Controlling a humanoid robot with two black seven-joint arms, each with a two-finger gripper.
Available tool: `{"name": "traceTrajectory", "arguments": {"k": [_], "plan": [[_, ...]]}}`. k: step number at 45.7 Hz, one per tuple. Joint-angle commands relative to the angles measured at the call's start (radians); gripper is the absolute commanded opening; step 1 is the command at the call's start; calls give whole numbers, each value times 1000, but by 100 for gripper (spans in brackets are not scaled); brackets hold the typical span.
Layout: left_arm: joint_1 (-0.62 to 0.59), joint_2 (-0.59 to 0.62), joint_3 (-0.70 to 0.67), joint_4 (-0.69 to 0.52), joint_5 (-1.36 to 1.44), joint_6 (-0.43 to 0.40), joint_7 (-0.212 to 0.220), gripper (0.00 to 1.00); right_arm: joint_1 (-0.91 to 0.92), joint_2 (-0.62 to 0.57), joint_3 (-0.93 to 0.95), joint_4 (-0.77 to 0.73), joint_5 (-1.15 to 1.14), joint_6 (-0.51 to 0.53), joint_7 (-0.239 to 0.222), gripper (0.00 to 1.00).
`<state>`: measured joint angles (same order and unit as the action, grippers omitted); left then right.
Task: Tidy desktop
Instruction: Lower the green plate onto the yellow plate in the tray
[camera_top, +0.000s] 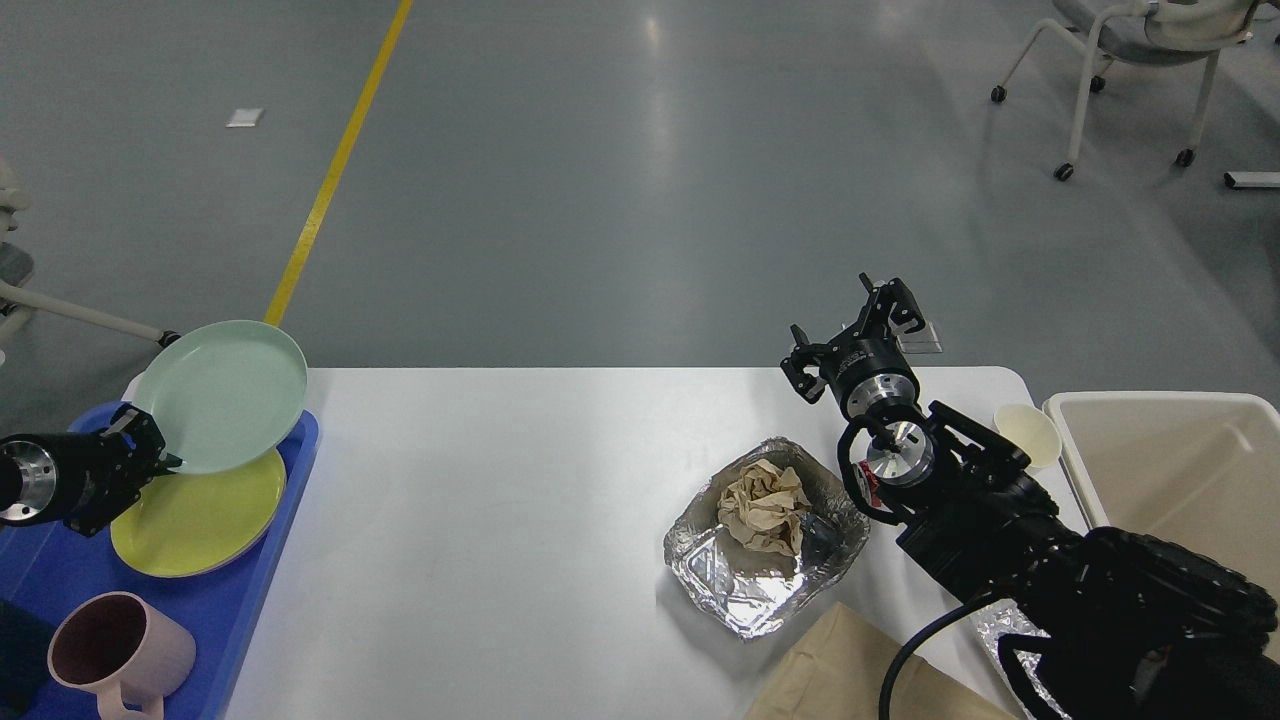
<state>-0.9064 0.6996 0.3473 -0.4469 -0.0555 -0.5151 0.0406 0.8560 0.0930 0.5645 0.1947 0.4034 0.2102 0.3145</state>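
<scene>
The white desktop (500, 480) fills the lower view. My left gripper (150, 450) is shut on the rim of a pale green plate (225, 393) and holds it tilted above a yellow plate (195, 520) in the blue tray (300, 450). My right gripper (850, 335) is open and empty above the desktop's far edge. Below it and to its left, a crumpled foil tray (765, 590) holds a ball of brown paper (765, 505).
A pink mug (115, 655) stands in the blue tray's near end. A small cream cup (1030, 432) lies beside a cream bin (1180, 470) at the right. Brown paper (850, 670) lies at the front edge. Chairs stand on the floor beyond.
</scene>
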Motion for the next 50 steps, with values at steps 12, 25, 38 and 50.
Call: {"name": "traceTrajectory", "arguments": {"k": [12, 25, 38, 50], "plan": [[70, 11, 9, 4, 3, -100, 13, 4, 0, 1, 0, 0, 0, 0, 0, 100], [101, 35, 9, 51, 5, -99, 19, 4, 0, -1, 0, 0, 0, 0, 0, 100], [92, 83, 7, 59, 6, -94, 19, 4, 0, 1, 0, 0, 0, 0, 0, 100], [98, 75, 7, 85, 6, -65, 19, 10, 0, 1, 0, 0, 0, 0, 0, 100]]}}
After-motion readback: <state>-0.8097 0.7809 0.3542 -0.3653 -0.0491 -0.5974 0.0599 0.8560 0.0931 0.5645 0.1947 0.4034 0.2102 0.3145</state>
